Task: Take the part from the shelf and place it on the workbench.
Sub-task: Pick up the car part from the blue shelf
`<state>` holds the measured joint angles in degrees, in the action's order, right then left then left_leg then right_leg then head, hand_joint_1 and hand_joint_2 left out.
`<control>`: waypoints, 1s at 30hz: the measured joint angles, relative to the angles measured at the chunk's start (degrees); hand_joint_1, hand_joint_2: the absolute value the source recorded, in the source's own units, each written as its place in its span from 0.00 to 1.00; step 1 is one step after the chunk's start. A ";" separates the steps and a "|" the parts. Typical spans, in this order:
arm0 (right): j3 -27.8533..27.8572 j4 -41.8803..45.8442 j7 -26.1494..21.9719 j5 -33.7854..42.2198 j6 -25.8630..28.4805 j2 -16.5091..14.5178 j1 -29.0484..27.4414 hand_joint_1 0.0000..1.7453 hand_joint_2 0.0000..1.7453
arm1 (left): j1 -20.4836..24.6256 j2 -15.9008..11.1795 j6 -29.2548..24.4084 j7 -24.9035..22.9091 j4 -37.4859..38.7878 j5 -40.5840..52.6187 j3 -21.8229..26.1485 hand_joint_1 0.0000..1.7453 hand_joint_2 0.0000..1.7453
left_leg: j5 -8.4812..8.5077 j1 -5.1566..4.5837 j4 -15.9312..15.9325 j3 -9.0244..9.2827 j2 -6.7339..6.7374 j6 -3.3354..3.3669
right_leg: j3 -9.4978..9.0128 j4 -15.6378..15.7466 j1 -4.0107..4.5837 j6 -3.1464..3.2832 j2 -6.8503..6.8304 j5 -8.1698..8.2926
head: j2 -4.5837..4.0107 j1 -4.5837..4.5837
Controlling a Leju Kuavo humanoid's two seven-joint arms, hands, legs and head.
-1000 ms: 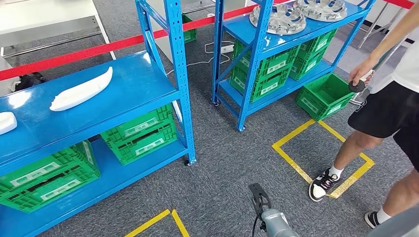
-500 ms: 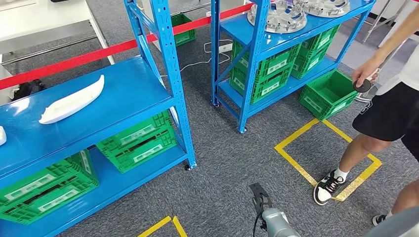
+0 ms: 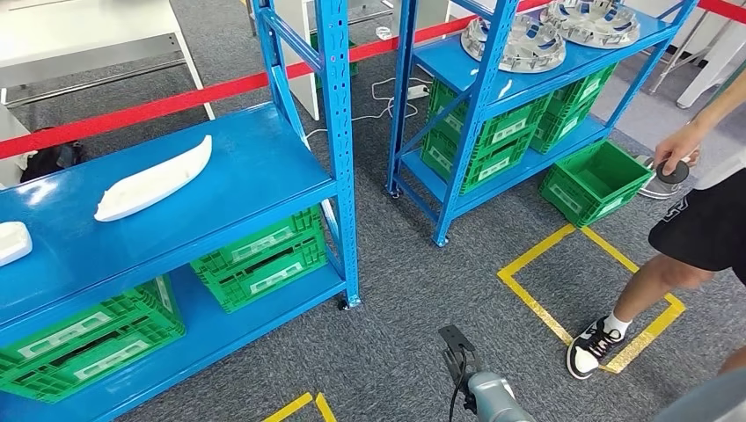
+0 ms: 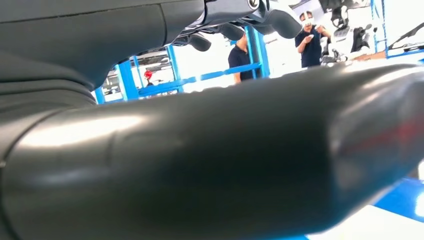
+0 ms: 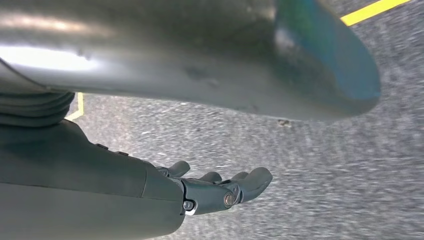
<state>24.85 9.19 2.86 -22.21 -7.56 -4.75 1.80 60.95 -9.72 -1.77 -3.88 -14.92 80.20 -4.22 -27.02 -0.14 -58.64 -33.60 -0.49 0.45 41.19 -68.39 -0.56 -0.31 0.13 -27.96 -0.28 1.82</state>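
Right hand (image 5: 220, 190) hangs over grey carpet (image 3: 413, 290) at 6 o'clock in head view, fingers loosely apart, holding nothing. Left hand (image 4: 235, 22) shows in its wrist view, fingers apart, nothing in them. Task looks barely begun: white part (image 3: 154, 178) lies untouched at 10 o'clock on top deck of blue shelf (image 3: 255, 167), well apart from both hands; pickup and carry to workbench are left. A smaller white piece (image 3: 12, 242) sits at 9 o'clock. Green crates (image 3: 264, 255) fill lower deck. Shelf post (image 3: 339, 132) stands nr the reach path; a person (image 3: 695, 220) steps in at 3 o'clock by yellow tape (image 3: 545, 308).
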 joint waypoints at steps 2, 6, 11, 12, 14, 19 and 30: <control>0.00 -0.02 -0.14 0.01 -0.01 0.07 0.08 0.00 0.00 | 0.15 0.14 0.01 0.08 0.01 0.04 -0.01 0.00 0.00 | -0.97 -0.18 -0.40 0.54 -0.09 -0.48 | -2.56 6.19 0.21 0.52 -0.03 2.93 | 0.00 -0.18; 0.07 -0.03 -0.02 0.00 0.01 0.10 -0.03 0.00 0.00 | 0.27 0.23 0.11 0.11 -0.17 0.15 -0.02 0.00 0.00 | -1.42 -0.21 0.08 0.87 -0.18 -1.70 | -3.91 8.56 0.33 1.60 0.07 2.37 | 0.00 -0.30; 0.20 -0.03 0.09 -0.12 -0.61 0.07 0.09 0.00 0.00 | 0.67 0.39 1.35 -0.41 -0.02 0.35 -0.07 0.00 0.00 | -5.37 0.30 -12.04 -5.65 0.12 -3.05 | -6.56 9.73 -0.12 2.79 0.13 1.37 | 0.00 -0.49; 0.21 -0.03 0.08 -0.16 -0.89 0.07 0.05 0.00 0.00 | 0.50 0.40 1.53 -0.54 0.13 0.35 -0.07 0.00 0.00 | -5.34 0.44 -14.36 -7.54 0.14 -3.18 | -7.00 9.73 -0.12 2.76 0.18 1.01 | 0.00 -0.49; 0.22 -0.03 0.06 -0.30 -1.38 0.07 -0.01 0.00 0.00 | 0.19 0.43 1.69 -0.65 0.28 0.34 -0.07 0.00 0.00 | -2.43 0.59 -13.17 -8.48 0.18 -3.19 | -8.06 9.71 -0.12 2.59 0.27 0.17 | 0.00 -0.49; 0.21 -0.03 0.62 -0.67 -1.86 0.08 0.07 0.00 0.00 | 0.37 0.25 1.74 -0.19 0.25 0.34 -0.07 0.00 0.00 | 3.83 0.13 0.60 -3.03 0.16 -1.84 | -9.76 9.74 -0.01 1.39 0.34 -1.50 | 0.00 -0.63; 0.17 -0.03 1.21 -0.93 -1.86 0.24 -0.17 0.00 0.00 | -1.03 0.27 2.03 0.19 0.13 -0.01 -0.07 0.00 0.00 | 0.81 0.21 1.05 0.20 -0.05 0.18 | 0.28 -2.61 -0.06 -0.20 0.07 -2.42 | 0.00 -0.35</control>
<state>25.03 9.16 4.08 -23.14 -9.42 -4.51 1.63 59.92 -9.45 0.26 -3.69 -14.80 80.19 -4.28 -26.21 0.07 -57.59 -33.40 -0.55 0.62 41.47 -71.00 -0.62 -0.52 0.20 -30.38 -0.28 1.47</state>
